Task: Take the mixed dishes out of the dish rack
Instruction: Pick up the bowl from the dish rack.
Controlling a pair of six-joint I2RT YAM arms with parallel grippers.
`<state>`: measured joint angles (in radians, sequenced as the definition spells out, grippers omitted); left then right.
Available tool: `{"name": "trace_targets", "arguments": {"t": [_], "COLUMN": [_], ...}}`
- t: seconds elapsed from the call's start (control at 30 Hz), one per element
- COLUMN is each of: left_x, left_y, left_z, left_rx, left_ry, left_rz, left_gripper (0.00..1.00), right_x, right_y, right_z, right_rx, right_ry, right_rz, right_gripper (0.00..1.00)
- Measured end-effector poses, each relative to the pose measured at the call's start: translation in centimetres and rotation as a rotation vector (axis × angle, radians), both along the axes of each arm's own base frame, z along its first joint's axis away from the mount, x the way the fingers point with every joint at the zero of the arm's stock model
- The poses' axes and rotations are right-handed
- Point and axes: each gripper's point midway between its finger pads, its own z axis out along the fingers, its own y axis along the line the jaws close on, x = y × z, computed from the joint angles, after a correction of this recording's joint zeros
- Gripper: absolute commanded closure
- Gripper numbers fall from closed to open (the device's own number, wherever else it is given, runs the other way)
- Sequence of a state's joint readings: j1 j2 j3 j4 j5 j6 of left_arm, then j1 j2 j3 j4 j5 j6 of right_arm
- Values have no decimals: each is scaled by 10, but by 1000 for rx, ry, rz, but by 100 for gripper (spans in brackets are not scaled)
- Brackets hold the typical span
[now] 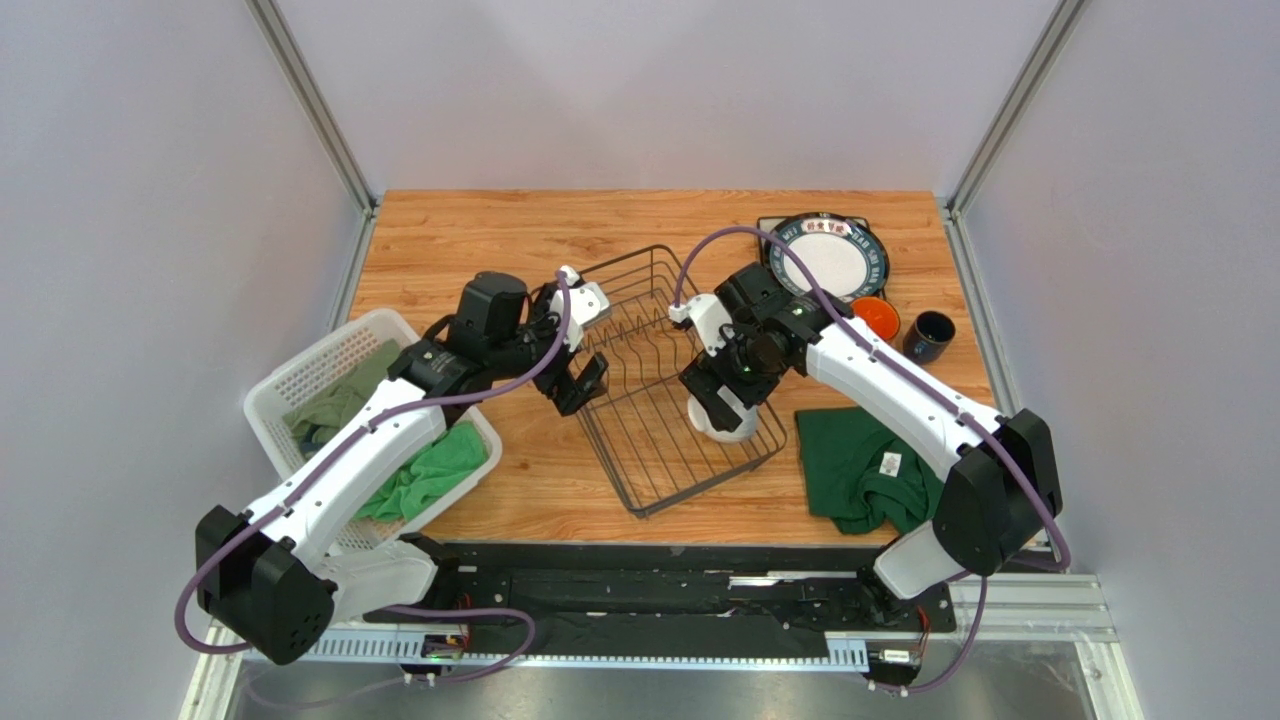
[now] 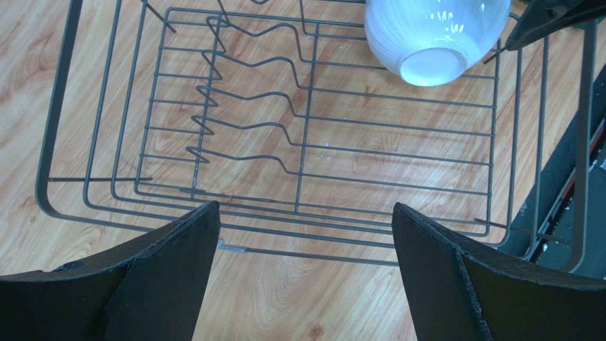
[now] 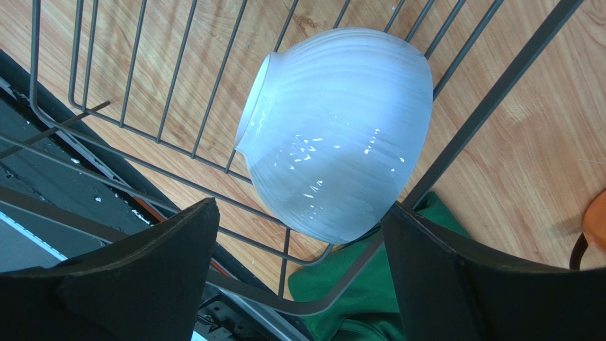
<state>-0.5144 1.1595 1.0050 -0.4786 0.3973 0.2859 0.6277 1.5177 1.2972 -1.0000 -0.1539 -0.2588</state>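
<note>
The black wire dish rack (image 1: 646,323) sits mid-table and also shows in the left wrist view (image 2: 306,142). The white ribbed bowl (image 1: 735,426) lies tipped in its near right corner, foot ring toward the left arm (image 2: 432,42). My right gripper (image 1: 718,402) hangs open just above the bowl (image 3: 334,128), its jaws apart over the rack's corner (image 3: 299,220). My left gripper (image 1: 579,383) is open and empty at the rack's left side (image 2: 306,234). A round plate with a dark lettered rim (image 1: 827,255), an orange mug (image 1: 875,318) and a dark blue mug (image 1: 929,335) stand on the table at back right.
A dark green cloth (image 1: 864,465) lies right of the rack, by the bowl (image 3: 355,298). A white slotted basket (image 1: 308,383) holding green cloths stands at the left. The orange mug's edge shows in the right wrist view (image 3: 596,220). Grey walls enclose the table.
</note>
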Motion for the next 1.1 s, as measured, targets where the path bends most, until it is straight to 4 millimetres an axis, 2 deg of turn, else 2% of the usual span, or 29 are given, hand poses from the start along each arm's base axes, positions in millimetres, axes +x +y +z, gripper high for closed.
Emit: {"name": "trace_targets", "arguments": {"t": [0.13,0.33,0.47,0.87,1.1], "left_x": [3,4,4,3,3], "left_y": [4,7,9,9,9], "left_z": [-3,-4,-2,-1,-1], "left_rx": [5,6,2,-1,-3], "left_ry": [1,3,-3,-4,-3], "left_rz": [17,25,30,33,31], "left_gripper": [2,2,2,2,2], "right_x": [-1,-1,-2,-7,-9], "right_y": [2,4,6,12,16], "right_z": [-2,-17,-24,-23,-22], "right_rx": [5,-16,-22,4,20], "right_ry": [13,59,81,100,111], "right_rz": [6,9,12,37,49], "right_gripper": [19,30,40,62,69]}}
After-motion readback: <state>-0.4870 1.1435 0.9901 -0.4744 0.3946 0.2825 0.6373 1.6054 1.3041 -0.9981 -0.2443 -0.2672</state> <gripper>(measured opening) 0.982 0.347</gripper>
